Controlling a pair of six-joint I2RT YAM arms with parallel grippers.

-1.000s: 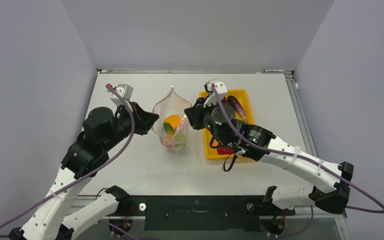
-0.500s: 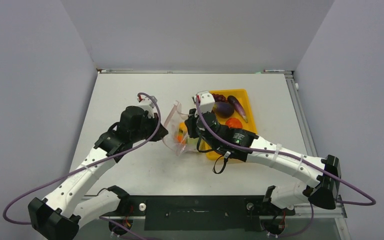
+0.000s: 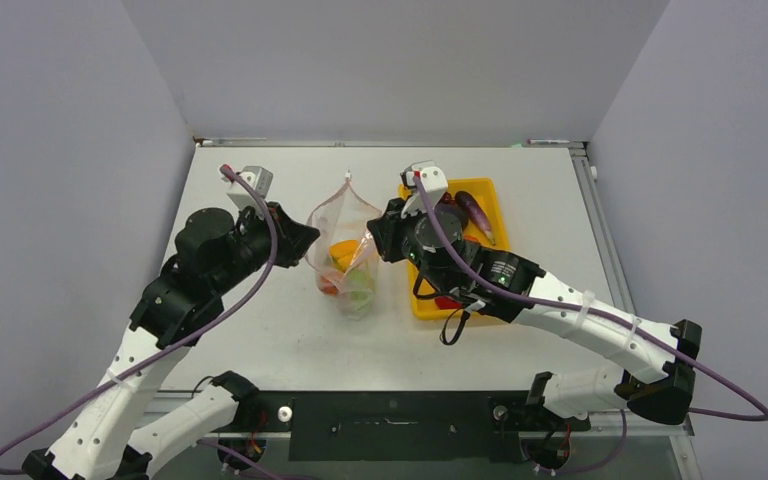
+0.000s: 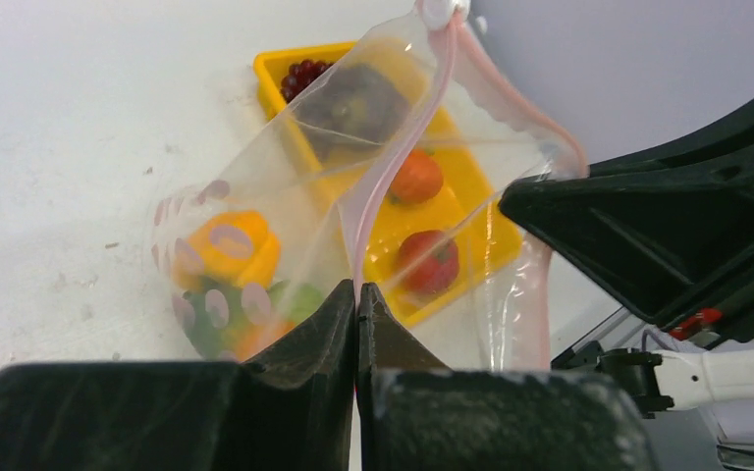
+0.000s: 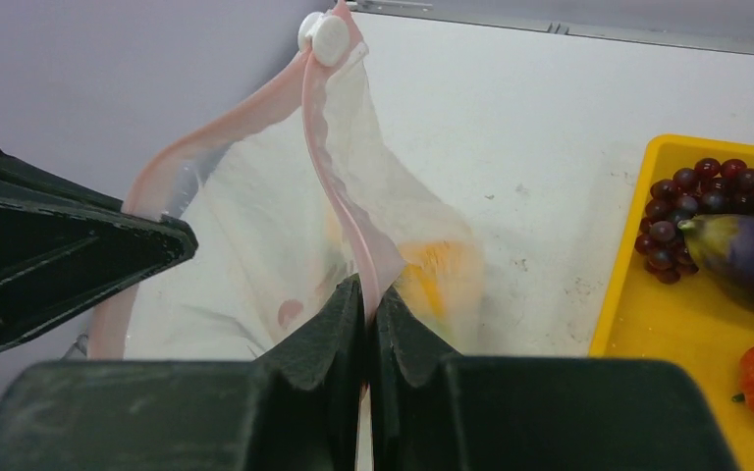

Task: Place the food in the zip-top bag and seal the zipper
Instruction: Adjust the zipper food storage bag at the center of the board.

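Observation:
The clear zip-top bag hangs upright between both grippers, its mouth spread open. An orange piece and a green fruit lie in it. My left gripper is shut on the left side of the pink zipper strip. My right gripper is shut on the right side of the strip. The white slider sits at the far end. The grape bunch, an eggplant and red pieces lie in the yellow tray.
The yellow tray lies right of the bag, mostly under my right arm. Another eggplant shows at its far end. Grey walls close in the white table on three sides.
Half a second ago the bag was lower, nearer and tilted, with the arms close together. Both grippers have since lifted and moved back, and the bag hangs upright and open again.

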